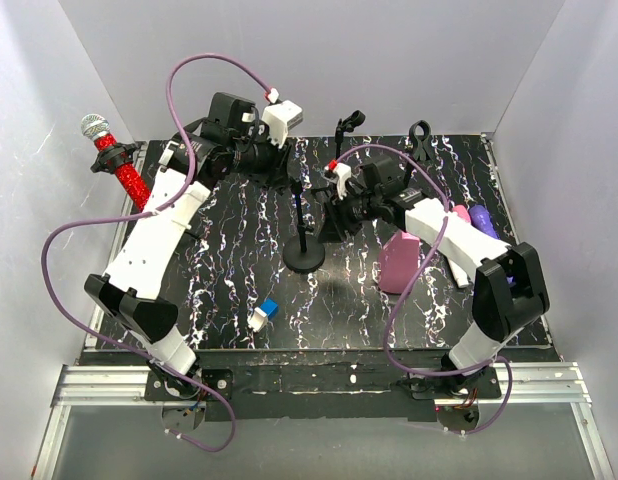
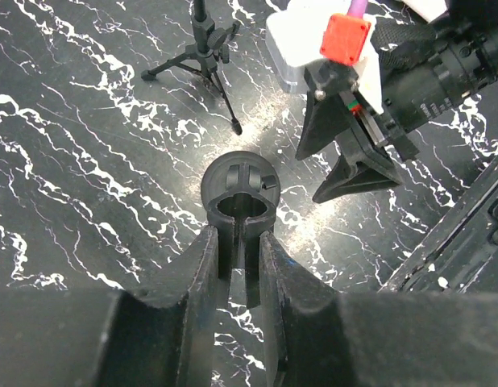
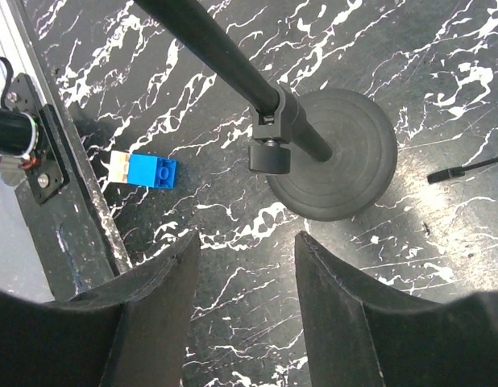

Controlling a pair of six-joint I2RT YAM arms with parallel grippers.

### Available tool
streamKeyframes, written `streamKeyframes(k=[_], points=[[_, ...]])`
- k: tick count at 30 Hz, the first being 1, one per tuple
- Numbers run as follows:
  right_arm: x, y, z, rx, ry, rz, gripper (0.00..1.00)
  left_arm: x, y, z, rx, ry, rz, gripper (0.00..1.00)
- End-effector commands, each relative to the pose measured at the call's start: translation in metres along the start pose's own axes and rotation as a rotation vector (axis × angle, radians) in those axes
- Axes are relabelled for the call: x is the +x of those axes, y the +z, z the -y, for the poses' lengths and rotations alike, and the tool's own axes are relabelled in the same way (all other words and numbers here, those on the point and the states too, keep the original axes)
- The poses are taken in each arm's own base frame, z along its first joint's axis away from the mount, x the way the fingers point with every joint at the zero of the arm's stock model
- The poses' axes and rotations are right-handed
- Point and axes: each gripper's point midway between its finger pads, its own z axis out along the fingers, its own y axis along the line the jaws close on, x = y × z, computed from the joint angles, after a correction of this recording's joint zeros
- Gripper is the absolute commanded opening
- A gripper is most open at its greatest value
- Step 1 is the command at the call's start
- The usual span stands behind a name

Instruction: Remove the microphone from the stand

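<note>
Item: microphone, red glitter body with a silver mesh head, held up in a black holder clip at the far left edge of the table beside the left arm, head toward the back-left corner, well apart from the stand. Stand: black, round flat base near the table's middle, a thin upright pole with a clamp collar partway up, and a holder clip at the top whose ring shows empty from the left wrist view. Left gripper: reaching over the stand from the left, fingers pressed in on the stem of the holder clip from both sides. Right gripper: just right of the pole, fingers spread and holding nothing, with the pole and base in view beyond them and no contact. Other stock on the black, white-veined tabletop: a small tripod stand at the back centre, a black clip at the back right, a pink bottle right of the stand base, a purple object near the right edge, and a blue and white block near the front centre.
</note>
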Motion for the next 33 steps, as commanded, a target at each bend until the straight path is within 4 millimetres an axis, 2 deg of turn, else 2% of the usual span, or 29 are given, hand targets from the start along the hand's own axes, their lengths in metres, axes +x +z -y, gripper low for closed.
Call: streamKeyframes(k=[1, 6, 12, 16, 24, 27, 30, 33], points=[[-0.024, 0.0, -0.012, -0.058, -0.226, 0.065, 0.56, -0.001, -0.001, -0.012, -0.057, -0.092, 0.001, 0.0], [-0.037, 0.001, -0.006, -0.017, -0.507, 0.181, 0.55, -0.003, 0.0, -0.015, -0.04, -0.143, -0.006, 0.0], [-0.048, 0.01, -0.001, 0.032, -0.763, 0.218, 0.5, 0.0, 0.003, -0.014, 0.016, -0.23, -0.026, 0.0], [-0.066, 0.012, 0.009, 0.133, -0.907, 0.292, 0.47, -0.001, 0.005, -0.015, 0.047, -0.241, -0.02, 0.0], [-0.061, 0.022, 0.023, 0.162, -1.056, 0.245, 0.37, -0.006, 0.005, -0.03, 0.035, -0.296, 0.0, 0.0], [-0.059, 0.028, 0.028, 0.189, -1.139, 0.225, 0.28, -0.003, 0.005, -0.033, 0.051, -0.314, -0.004, 0.0], [-0.061, 0.037, 0.032, 0.218, -1.234, 0.216, 0.28, -0.002, 0.005, -0.037, 0.061, -0.338, 0.002, 0.0], [-0.06, 0.043, 0.036, 0.204, -1.245, 0.189, 0.29, -0.003, 0.005, -0.04, 0.068, -0.345, 0.005, 0.0]])
